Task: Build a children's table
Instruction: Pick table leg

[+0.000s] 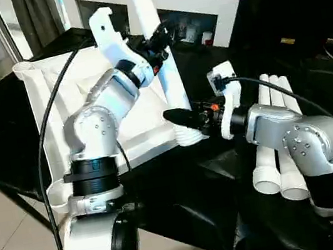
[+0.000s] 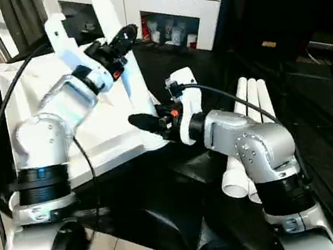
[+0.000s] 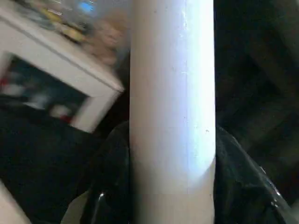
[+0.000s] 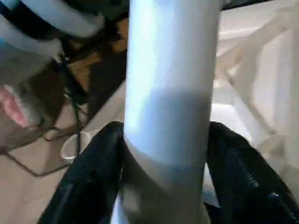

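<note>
Both claws, left claw [image 1: 162,37] and right claw [image 1: 181,117], clamped on upright white leg [image 1: 164,68]; no legible writing.

so the bench [image 1: 183,192] is draped in black cloth, sitting on a pale tiled floor [image 1: 6,233]. the white table top [image 1: 133,114] lies on it ribbed side up, and three spare white legs [image 1: 277,145] rest side by side near the right arm.

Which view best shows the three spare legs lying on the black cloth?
Left eye view: the spare legs lie side by side beyond the right forearm, open ends visible. The right eye view hides more behind that arm. Wrist views show the held leg.
</note>
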Controlling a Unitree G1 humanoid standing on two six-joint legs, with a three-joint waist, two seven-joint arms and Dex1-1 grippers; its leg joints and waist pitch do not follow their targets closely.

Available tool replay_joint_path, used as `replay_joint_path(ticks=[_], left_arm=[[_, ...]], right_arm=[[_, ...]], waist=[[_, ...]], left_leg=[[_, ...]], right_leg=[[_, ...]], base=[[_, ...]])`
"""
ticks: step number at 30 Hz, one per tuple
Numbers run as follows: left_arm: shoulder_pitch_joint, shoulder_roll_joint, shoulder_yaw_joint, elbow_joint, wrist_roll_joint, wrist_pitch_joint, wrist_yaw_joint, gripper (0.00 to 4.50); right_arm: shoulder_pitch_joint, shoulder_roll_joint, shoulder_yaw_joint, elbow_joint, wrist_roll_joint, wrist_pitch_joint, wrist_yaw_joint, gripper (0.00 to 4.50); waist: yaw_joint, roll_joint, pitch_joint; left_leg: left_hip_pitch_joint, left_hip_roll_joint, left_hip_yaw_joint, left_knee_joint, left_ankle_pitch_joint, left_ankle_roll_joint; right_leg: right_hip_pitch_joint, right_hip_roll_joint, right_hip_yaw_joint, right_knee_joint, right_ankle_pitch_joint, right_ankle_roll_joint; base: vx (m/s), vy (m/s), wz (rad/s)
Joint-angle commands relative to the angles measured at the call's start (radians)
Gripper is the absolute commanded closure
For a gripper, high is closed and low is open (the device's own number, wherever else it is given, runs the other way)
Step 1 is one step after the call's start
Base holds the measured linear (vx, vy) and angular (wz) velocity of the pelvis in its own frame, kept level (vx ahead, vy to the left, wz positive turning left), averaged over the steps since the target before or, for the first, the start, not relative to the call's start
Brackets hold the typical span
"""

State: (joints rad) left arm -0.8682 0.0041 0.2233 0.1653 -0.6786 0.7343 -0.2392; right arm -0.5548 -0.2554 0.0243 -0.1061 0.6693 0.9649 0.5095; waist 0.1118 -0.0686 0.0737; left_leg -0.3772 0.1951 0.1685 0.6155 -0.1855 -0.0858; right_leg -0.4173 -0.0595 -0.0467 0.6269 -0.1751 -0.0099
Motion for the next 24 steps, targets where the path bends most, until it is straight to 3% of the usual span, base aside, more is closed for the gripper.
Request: replay_joint_path(ticks=[1, 7, 14, 19, 20, 24], left_arm=[[-0.009, 0.018, -0.026, 0.015, -0.039, 0.041, -0.088, 2.69], [-0.027, 0.111, -0.07, 0.012, -0.109, 0.107, -0.336, 2.69], [-0.041, 0.106, -0.051, -0.041, -0.231, 0.146, -0.495, 2.69], [-0.031, 0.099, -0.072, -0.055, -0.24, 0.144, -0.531, 2.7], [-0.031, 0.099, -0.075, -0.05, -0.236, 0.143, -0.533, 2.7], [-0.028, 0.103, -0.076, -0.044, -0.236, 0.144, -0.543, 2.7]], right_arm=[[-0.03, -0.031, -0.03, 0.004, 0.046, 0.037, 0.049, 1.58], [-0.029, -0.15, -0.028, -0.018, 0.133, 0.114, 0.237, 1.24], [-0.017, -0.207, 0.003, -0.058, 0.18, 0.164, 0.324, 1.12], [-0.017, -0.19, 0.021, -0.057, 0.183, 0.165, 0.324, 1.12], [-0.017, -0.186, 0.022, -0.051, 0.185, 0.167, 0.322, 1.39], [-0.019, -0.178, 0.012, -0.038, 0.188, 0.173, 0.32, 1.7]], waist=[[-0.001, 0.001, -0.08], [0.003, 0.002, -0.081], [0.005, -0.001, -0.081], [0.003, -0.004, -0.077], [0.003, -0.004, -0.078], [0.004, -0.006, -0.079]], left_leg=[[0.009, 0.018, -0.002, -0.068, -0.069, -0.008], [0.009, 0.019, -0.001, -0.068, -0.065, -0.006], [0.009, 0.023, 0.0, -0.066, -0.07, -0.003], [0.011, 0.022, 0.001, -0.067, -0.101, -0.009], [0.011, 0.023, 0.0, -0.068, -0.105, -0.012], [0.01, 0.023, -0.001, -0.069, -0.099, -0.021]], right_leg=[[0.064, -0.062, 0.04, -0.067, -0.145, -0.124], [0.07, -0.064, 0.04, -0.065, -0.124, -0.149], [0.071, -0.069, 0.04, -0.063, -0.133, -0.192], [0.068, -0.07, 0.041, -0.074, -0.229, -0.162], [0.068, -0.07, 0.041, -0.076, -0.249, -0.15], [0.067, -0.069, 0.04, -0.076, -0.263, -0.129]], base=[[0.0, 0.0, 0.0], [0.0, 0.0, 0.0], [0.0, 0.0, 0.0], [0.0, 0.0, 0.0], [0.0, 0.0, 0.0], [0.0, 0.0, 0.0]])
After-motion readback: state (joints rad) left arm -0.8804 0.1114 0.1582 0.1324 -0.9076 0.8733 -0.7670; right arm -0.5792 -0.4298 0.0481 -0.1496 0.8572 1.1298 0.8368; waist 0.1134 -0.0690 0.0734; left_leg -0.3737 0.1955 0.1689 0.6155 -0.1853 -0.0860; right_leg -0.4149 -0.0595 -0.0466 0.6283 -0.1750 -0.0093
